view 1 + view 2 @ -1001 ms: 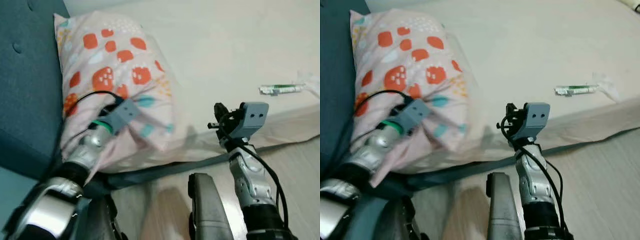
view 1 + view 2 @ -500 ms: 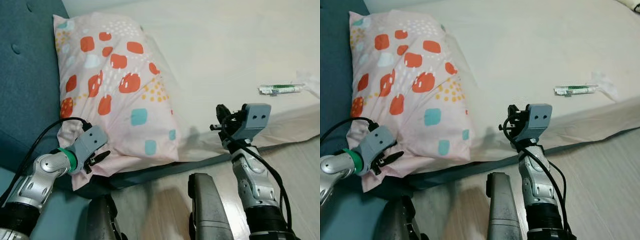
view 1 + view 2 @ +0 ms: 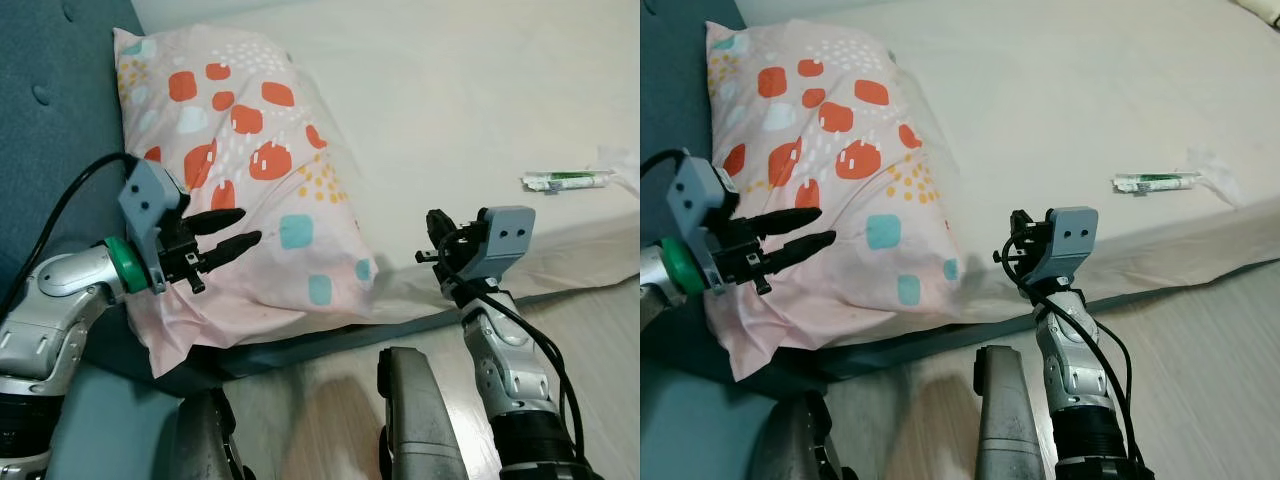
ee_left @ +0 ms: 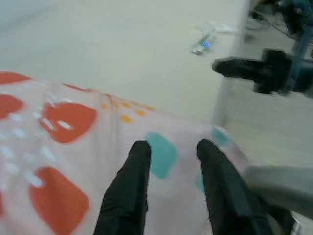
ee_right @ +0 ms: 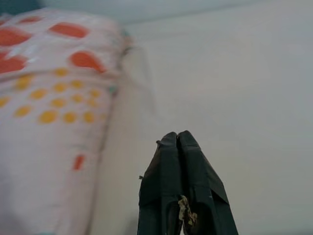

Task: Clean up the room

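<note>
A pink pillow [image 3: 250, 170] with orange, teal and yellow patches lies on the bed's cream sheet [image 3: 450, 90], against the teal headboard [image 3: 50, 120]. My left gripper [image 3: 240, 227] hovers open just above the pillow's near half, holding nothing; the left wrist view looks along its fingers [image 4: 129, 191] at the pillow [image 4: 54, 127]. My right gripper [image 3: 436, 225] is raised at the bed's near edge, to the right of the pillow, fingers [image 5: 179, 186] shut and empty. A green and white tube [image 3: 565, 179] lies far right on the sheet.
A crumpled clear wrapper [image 3: 622, 165] lies beside the tube at the sheet's right edge. Light wooden floor [image 3: 590, 340] runs along the bed's near side. The dark bed frame edge [image 3: 300, 345] shows under the pillow.
My left gripper has let go of the pillow's near corner and lifted up over it, open. The pillow has settled flat. The right arm stays put.
</note>
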Motion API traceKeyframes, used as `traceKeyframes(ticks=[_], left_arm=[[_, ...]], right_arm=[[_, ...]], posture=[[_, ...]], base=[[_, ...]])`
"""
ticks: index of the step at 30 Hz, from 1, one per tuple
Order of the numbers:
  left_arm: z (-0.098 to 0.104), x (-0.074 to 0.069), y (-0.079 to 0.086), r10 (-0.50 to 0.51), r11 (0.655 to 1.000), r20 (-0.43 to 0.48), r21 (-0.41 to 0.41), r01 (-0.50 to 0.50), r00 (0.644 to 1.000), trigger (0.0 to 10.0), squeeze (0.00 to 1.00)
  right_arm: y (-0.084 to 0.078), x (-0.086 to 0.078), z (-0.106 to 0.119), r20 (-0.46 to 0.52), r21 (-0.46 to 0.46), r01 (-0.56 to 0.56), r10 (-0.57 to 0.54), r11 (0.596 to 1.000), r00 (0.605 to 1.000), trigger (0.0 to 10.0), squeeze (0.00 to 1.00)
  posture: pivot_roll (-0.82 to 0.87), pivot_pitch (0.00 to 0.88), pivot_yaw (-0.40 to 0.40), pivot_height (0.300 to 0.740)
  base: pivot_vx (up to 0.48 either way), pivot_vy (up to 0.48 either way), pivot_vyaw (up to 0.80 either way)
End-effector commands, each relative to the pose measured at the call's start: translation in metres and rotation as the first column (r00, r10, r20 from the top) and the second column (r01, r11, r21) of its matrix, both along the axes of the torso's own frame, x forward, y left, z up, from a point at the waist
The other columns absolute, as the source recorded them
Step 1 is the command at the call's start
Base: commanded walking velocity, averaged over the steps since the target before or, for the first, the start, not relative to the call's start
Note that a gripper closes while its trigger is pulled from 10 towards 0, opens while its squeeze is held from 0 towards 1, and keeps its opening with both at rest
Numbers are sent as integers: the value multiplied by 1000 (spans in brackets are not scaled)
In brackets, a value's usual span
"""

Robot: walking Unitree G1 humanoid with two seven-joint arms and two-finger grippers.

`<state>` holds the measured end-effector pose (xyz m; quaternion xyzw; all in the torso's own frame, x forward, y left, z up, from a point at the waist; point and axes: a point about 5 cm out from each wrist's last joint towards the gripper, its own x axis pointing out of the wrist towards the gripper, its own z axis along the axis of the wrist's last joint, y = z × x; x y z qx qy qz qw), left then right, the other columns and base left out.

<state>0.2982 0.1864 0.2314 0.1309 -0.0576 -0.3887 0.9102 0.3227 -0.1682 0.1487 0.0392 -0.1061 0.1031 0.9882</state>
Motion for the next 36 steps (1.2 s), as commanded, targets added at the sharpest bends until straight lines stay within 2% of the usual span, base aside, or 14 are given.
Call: traceKeyframes(ticks=[1, 5, 6, 14, 16, 17, 18, 20, 25, 28, 33, 34, 35, 36], left_arm=[[-7, 11, -1, 111, 993, 15, 26, -111, 994, 10000, 0], [-16, 25, -7, 270, 962, 25, 40, -271, 963, 10000, 0], [-29, 32, -9, 405, 913, -2, 50, -405, 914, 10000, 0], [-52, 18, -4, 525, 851, -92, 33, -525, 846, 10000, 0], [-51, 12, 11, 608, 785, -132, -48, -617, 783, 10000, 0], [-51, 12, 11, 608, 785, -132, -48, -617, 783, 10000, 0], [-42, 11, 27, 672, 716, -137, -127, -686, 727, 10000, 0], [-39, 11, 30, 685, 701, -137, -146, -699, 716, 10000, 0], [-35, 13, 35, 697, 683, -136, -173, -710, 704, 10000, 0], [-45, 8, 27, 675, 715, -147, -109, -690, 723, 10000, 0], [-59, 2, 14, 641, 752, -171, -55, -657, 748, 10000, 0], [-67, -1, 9, 631, 763, -182, -30, -646, 754, 10000, 0], [-67, -1, 9, 631, 763, -182, -30, -646, 754, 10000, 0], [-79, -4, 8, 645, 758, -181, 25, -652, 742, 10000, 0]], right_arm=[[16, 2, 8, 35, -37, -78, 79, 996, 996, 10000, 0], [31, 12, 19, 69, -15, -136, 136, 991, 988, 10000, 0], [53, 25, 31, 90, 9, -211, 209, 977, 974, 10000, 0], [94, 38, 34, 46, -20, -375, 375, 927, 926, 10000, 0], [116, 40, 30, -9, -47, -476, 476, 878, 879, 10000, 0], [116, 40, 30, -9, -47, -476, 476, 878, 879, 10000, 0], [127, 42, 16, -99, -59, -509, 503, 858, 859, 10000, 0], [128, 42, 11, -127, -58, -510, 501, 858, 856, 10000, 0], [121, 41, -15, -256, -65, -476, 446, 877, 857, 10000, 0], [86, 33, -65, -483, -137, -363, 257, 922, 837, 10000, 0], [57, 28, -82, -537, -140, -255, 143, 957, 831, 10000, 0], [38, 26, -88, -551, -138, -183, 78, 973, 831, 10000, 0], [38, 26, -88, -551, -138, -183, 78, 973, 831, 10000, 0], [16, 22, -94, -560, -149, -111, 9, 983, 829, 10000, 0]], posture=[[-118, 128, 100, 531], [-116, 129, 105, 531], [-111, 130, 106, 531], [-82, 138, 95, 531], [-53, 143, 84, 531], [-53, 143, 84, 531], [-37, 148, 78, 531], [-37, 148, 78, 531], [-29, 150, 77, 531], [-35, 157, 81, 531], [-45, 158, 84, 531], [-45, 158, 84, 531], [-45, 158, 84, 531], [-58, 159, 84, 531]], base=[[0, 0, 0], [0, 0, 0], [0, 0, 0], [0, 0, 0], [0, 0, 0], [0, 0, 0], [0, 0, 0], [0, 0, 0], [0, 0, 0], [0, 0, 0], [0, 0, 0], [0, 0, 0], [0, 0, 0], [0, 0, 0]])
